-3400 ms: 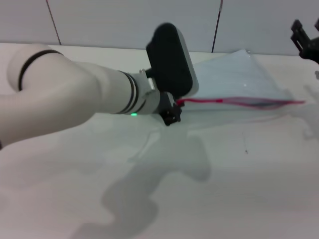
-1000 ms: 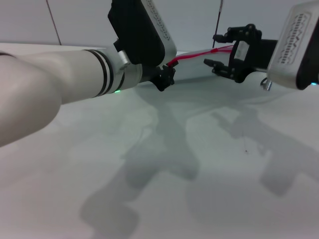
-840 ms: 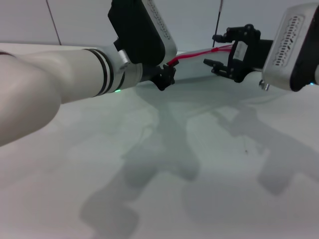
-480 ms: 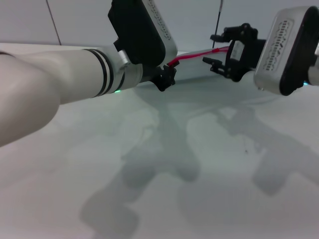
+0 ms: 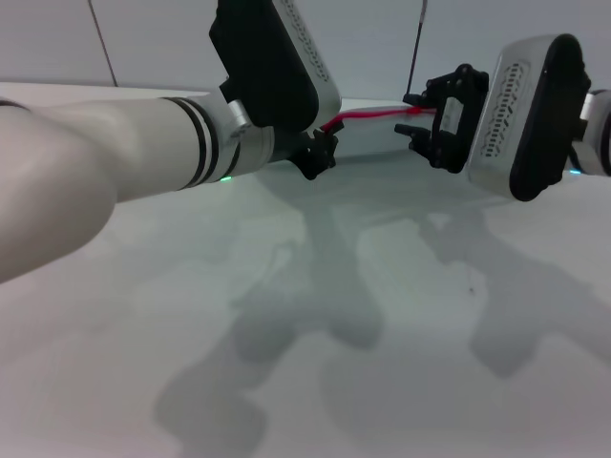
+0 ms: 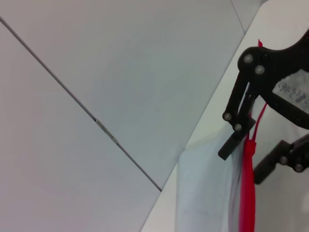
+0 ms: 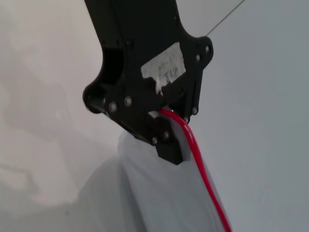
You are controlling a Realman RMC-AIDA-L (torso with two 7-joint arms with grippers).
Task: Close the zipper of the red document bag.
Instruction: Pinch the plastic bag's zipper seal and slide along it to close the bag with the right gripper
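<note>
Red zipper [image 5: 368,115]: taut between grippers, bag [image 6: 205,188] lifted.
L gripper [image 5: 320,153]: fingers clamped on zipper end.
R gripper [image 5: 427,119]: moved in, fingers apart round zipper; pull next.

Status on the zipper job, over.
Left gripper shut on zipper end. Right gripper open around it. Red document bag lifted. Nothing in the way.

Bright even light, soft arm shadows on table [image 5: 401,382], near arm blurred, no glare, wrist views sharp
</note>
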